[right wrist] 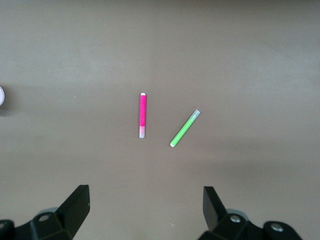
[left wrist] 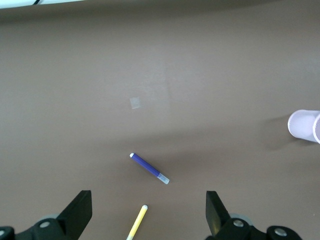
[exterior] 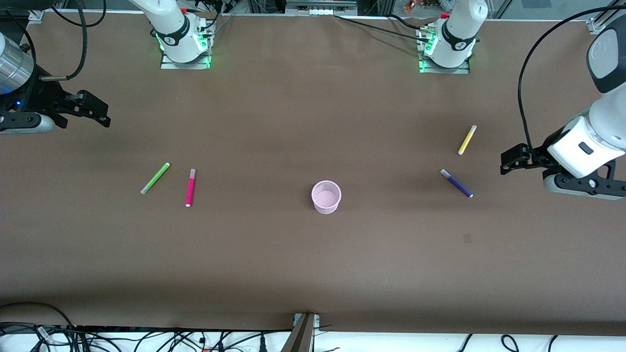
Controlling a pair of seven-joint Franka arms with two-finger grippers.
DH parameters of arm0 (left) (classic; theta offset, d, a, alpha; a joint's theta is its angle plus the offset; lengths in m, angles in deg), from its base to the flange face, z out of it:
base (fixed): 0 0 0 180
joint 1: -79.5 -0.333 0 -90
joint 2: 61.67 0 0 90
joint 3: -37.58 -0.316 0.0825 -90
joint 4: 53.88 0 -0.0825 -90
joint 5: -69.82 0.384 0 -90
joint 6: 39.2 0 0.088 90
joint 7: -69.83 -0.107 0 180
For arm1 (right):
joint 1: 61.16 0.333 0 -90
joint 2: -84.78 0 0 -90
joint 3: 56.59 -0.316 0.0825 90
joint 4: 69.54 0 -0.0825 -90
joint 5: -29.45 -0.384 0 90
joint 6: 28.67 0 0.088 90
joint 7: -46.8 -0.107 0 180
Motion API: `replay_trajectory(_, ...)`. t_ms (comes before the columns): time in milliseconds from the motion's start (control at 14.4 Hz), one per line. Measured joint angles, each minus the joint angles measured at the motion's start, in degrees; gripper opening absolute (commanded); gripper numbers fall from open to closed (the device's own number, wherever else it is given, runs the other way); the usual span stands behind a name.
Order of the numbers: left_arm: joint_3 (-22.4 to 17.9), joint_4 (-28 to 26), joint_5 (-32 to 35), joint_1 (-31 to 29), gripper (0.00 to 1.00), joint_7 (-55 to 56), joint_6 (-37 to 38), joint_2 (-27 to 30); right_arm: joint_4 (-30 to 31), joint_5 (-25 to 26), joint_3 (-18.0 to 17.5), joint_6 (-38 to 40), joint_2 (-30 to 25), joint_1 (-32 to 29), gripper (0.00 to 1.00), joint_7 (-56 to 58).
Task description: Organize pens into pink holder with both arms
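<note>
Lying flat on the matte brown bench (exterior: 293, 122): four slim pens (exterior: 190, 187), two toward each end. Round pink holder (exterior: 326, 196) upright between. Left gripper (left wrist: 149, 212), right gripper (right wrist: 146, 209) released, fingers partly cropped.

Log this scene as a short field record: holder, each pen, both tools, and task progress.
holder: pink holder, upright mid-table, nothing in it
right arm's end: lime green pen and magenta pen, lying flat, apart
left arm's end: yellow pen and purple pen, lying flat, apart; purple nearer the front camera
left tool: open, holding nothing, raised over the table near the yellow and purple pens
right tool: open, holding nothing, raised near the lime green and magenta pens
progress: no pen in the holder yet
</note>
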Motion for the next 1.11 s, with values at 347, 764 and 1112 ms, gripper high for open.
replay_trajectory(347, -0.32, -0.04, 0.0, -4.3, 1.0, 4.3, 0.01, -2.38, 0.0, 0.0, 0.0, 0.0, 0.04, 0.0, 1.0, 0.0)
replay_trajectory(764, -0.67, -0.59, 0.0, -6.71, 1.0, 17.72, -0.08, -7.78, 0.01, 0.0, 0.0, 0.02, 0.1, 0.0, 1.0, 0.0)
replay_trajectory(1112, 0.16, -7.99, 0.0, -6.06, 1.0, 33.92, -10.16, -12.69, 0.02, 0.0, 0.0, 0.03, 0.12, -0.01, 1.0, 0.0)
